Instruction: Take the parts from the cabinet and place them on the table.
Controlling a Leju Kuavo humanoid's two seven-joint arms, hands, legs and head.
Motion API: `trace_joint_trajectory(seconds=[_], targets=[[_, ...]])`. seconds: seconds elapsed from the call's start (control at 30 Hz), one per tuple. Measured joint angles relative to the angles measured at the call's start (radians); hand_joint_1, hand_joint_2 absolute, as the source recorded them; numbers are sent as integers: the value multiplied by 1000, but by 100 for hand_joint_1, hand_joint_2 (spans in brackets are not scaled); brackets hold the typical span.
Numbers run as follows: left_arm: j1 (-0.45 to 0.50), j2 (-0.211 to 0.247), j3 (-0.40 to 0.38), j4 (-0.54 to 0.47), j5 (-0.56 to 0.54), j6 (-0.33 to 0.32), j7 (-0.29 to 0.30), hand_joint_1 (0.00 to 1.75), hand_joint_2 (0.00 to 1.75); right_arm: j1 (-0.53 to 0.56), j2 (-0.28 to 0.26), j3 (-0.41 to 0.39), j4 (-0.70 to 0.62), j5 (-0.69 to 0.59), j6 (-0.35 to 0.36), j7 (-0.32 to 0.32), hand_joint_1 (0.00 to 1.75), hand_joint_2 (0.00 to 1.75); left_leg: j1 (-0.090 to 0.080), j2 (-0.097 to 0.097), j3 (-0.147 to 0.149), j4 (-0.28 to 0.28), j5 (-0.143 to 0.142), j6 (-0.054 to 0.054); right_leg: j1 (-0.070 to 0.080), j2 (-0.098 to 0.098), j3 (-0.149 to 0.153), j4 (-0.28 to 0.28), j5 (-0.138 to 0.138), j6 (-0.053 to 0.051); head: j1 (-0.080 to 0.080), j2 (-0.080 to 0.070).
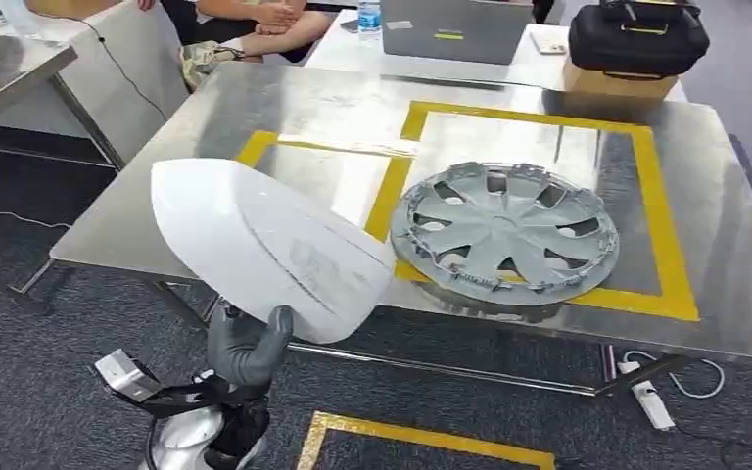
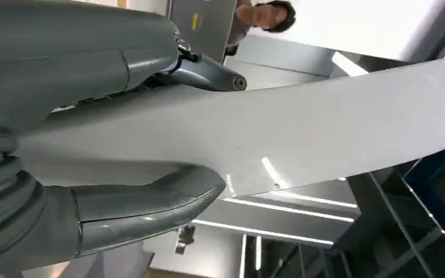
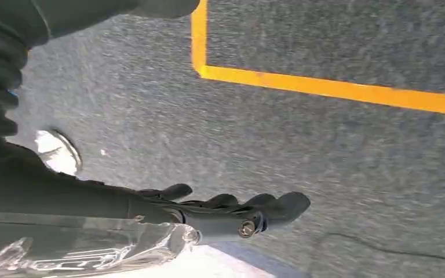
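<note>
- Nearest the head camera, the left hand (image 1: 246, 351) rises below the near edge of the steel table (image 1: 284, 108), holding a white car mirror cover (image 1: 264, 250) from underneath; in the left wrist view the thumb (image 2: 150, 202) and fingers (image 2: 205, 72) clamp the shell from opposite sides.
- White and smooth, the cover is a rounded shell with a faint scuffed patch on its face; it hangs over the table's near-left edge, just left of the hubcap and not yet resting on the steel.
- Placing it well, I judge, means carrying it forward over the yellow-taped square (image 1: 264, 147) left of the hubcap, lowering until it bears on the table, and only then loosening the fingers, since the curved shell could rock or slide off the edge.
- Right of the cover, a grey plastic hubcap (image 1: 505, 228) lies flat on the table, straddling the yellow tape of the larger square.
- Hanging over the grey carpet (image 3: 324, 156), the right hand (image 3: 232, 211) holds nothing, its dark fingers loosely curled and slightly apart.
</note>
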Motion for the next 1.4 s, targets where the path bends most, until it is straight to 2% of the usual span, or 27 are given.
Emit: trace_joint_trajectory(seconds=[0.03, 0.13, 0.17, 0.2, 0.23, 0.3, 0.33, 0.37, 0.4, 0.43, 0.5, 0.53, 0.63, 0.7, 0.73, 0.8, 0.83, 0.87, 0.93, 1.0, 1.03, 1.07, 1.17, 1.23, 1.33, 1.37, 1.4], targets=[[0, 0, 0, 0, 4, 0, 2, 175, 175, -3, 0, 0, 0, 0, -2, 13, 0, 175, -8, -3, -3, 8, -4, -7, 2, 8, 13, -29, -13, -4, 0, 0], [-1, 1, -1, 0, 29, -15, 7, 175, 175, -5, 0, 0, 0, 15, -3, 67, 0, 175, -3, -4, -3, -4, 4, -22, 7, 9, 8, -22, -9, -21, -2, 0], [-2, 1, -2, 0, 35, -23, 8, 175, 175, -4, 0, 0, 0, 21, 1, 88, 0, 175, -3, -5, -3, -4, 2, -28, 1, 7, 10, -29, -4, -29, -2, 0], [-2, 2, -3, 0, 42, -30, 8, 175, 175, -5, 0, 0, 0, 27, 5, 111, 0, 175, -5, 15, -6, 6, -10, -33, -1, 5, 12, -33, -1, -35, -2, 0], [-3, 2, -5, 0, 42, -37, 8, 175, 175, -5, -1, 0, 0, 35, 9, 135, 0, 175, -6, 36, -28, 49, -43, -39, -1, 3, 12, -34, -1, -42, -13, 0], [-5, 5, -13, 3, 40, -44, 8, 175, 175, -4, -1, 1, 0, 39, 11, 172, 0, 175, -3, 51, -104, 209, -120, -45, 0, -2, 11, -34, -2, -44, -13, 0], [-6, 5, -16, 5, 39, -46, 8, 175, 175, -2, -1, 1, 0, 39, 10, 182, 0, 175, -3, 51, -137, 274, -141, -46, 0, -7, 11, -34, -2, -45, -13, 0], [-7, 5, -19, 8, 39, -47, 8, 175, 175, 0, -1, 0, 0, 39, 9, 186, 0, 175, -3, 51, -151, 300, -140, -46, 0, -10, 11, -34, -2, -45, -13, 0], [-8, 6, -20, 10, 39, -48, 8, 175, 175, 0, -1, 0, 0, 39, 7, 186, 0, 175, -3, 52, -141, 278, -112, -45, 0, -11, 12, -33, -2, -45, -13, 0], [-8, 6, -21, 10, 38, -50, 8, 175, 175, -1, -1, 0, 0, 36, 6, 177, 0, 175, -3, 52, -111, 220, -72, -42, 0, -12, 12, -33, -2, -44, -13, 0], [-8, 6, -24, 10, 33, -52, 2, 175, 175, -3, -1, 0, 0, 25, 3, 128, 0, 175, -3, 60, -20, 50, 2, -36, 0, -12, 16, -33, -4, -41, -13, 0], [-9, 6, -26, 10, 32, -53, 0, 175, 175, -4, -1, 0, 0, 22, 3, 104, 0, 175, -5, 70, 4, 0, -5, -36, 10, -11, 13, -28, -7, -33, -14, 0], [-9, 5, -27, 10, 31, -56, -1, 175, 175, -3, -1, 0, 0, 18, 0, 87, 0, 175, -8, 60, 0, -4, -5, -17, 8, -15, 15, -38, -3, -17, -12, 0], [-9, 3, -27, 8, 31, -56, -1, 175, 175, -4, -1, 0, 0, 18, -1, 85, 0, 175, 1, 59, 6, -11, 1, -5, 7, -15, 13, -30, -12, -5, -12, 0], [-10, 3, -28, 8, 31, -57, -1, 175, 175, -5, -1, 0, 0, 18, 0, 81, 0, 175, 2, 58, 7, -11, 0, 0, 7, -13, -3, 7, -40, -1, -5, 0], [-10, 3, -28, 8, 31, -59, -1, 175, 175, -5, -1, 0, 0, 13, 19, 64, 0, 175, 1, 58, 6, -11, 0, 6, 5, -12, -80, 173, -121, 5, -1, 0], [-10, 3, -28, 8, 31, -61, -1, 175, 175, -4, -1, 0, 0, 10, 30, 60, 0, 175, 0, 58, 6, -11, 0, 6, 5, -12, -117, 249, -148, 7, 2, 0], [-9, 3, -27, 8, 31, -61, -1, 175, 175, -3, -1, 0, 0, 10, 34, 59, 0, 175, 0, 57, 7, -11, 0, 6, 5, -11, -135, 283, -151, 8, 2, 0], [-9, 3, -27, 8, 31, -62, -1, 175, 175, -1, -1, 0, 0, 8, 37, 57, 0, 175, 0, 52, 10, -11, -1, 6, 4, -12, -103, 208, -92, 6, 2, 0], [-10, 3, -27, 8, 31, -62, -1, 175, 175, -2, -1, 0, 0, 8, 38, 55, 0, 175, 2, 50, 16, -11, -4, 0, 2, -10, -2, 8, 1, 5, 2, 0], [-10, 3, -27, 8, 31, -63, -1, 175, 175, -4, -1, 0, 0, 7, 38, 55, 0, 175, -4, 49, 16, -9, -5, -6, 5, -5, 18, -31, -13, 3, 2, 0], [-10, 3, -27, 8, 31, -63, -1, 175, 175, -5, -1, 0, 0, 7, 38, 54, 0, 175, -7, 46, 13, -6, -6, -11, 3, -2, 20, -36, -5, -8, 0, 0], [-10, 4, -27, 8, 30, -65, -1, 175, 175, -4, -1, 0, 1, 6, 38, 58, 0, 175, -4, 46, 16, -16, 1, -27, 9, -3, 16, -34, -2, -26, 0, 0], [-10, 4, -27, 8, 30, -67, -1, 175, 175, -4, -2, -1, 0, 6, 29, 61, 0, 175, -3, 52, 5, 11, -27, -38, 1, -5, 17, -40, 4, -41, -4, 0], [-10, 6, -27, 8, 24, -71, -1, 175, 175, -4, -2, -1, 0, 5, 1, 73, 0, 175, -1, 53, -104, 242, -144, -47, 2, -8, 14, -40, 3, -47, -9, 0], [-9, 6, -27, 8, 19, -72, -3, 175, 175, -2, -2, -1, 0, 2, -9, 77, 0, 175, -1, 53, -131, 295, -157, -48, 3, -10, 13, -40, 4, -47, -10, 0], [-9, 6, -27, 8, 14, -72, -5, 175, 175, -1, -2, -2, 0, -2, -16, 81, 0, 175, -1, 53, -132, 295, -142, -47, 3, -7, 13, -40, 4, -47, -9, 0]])
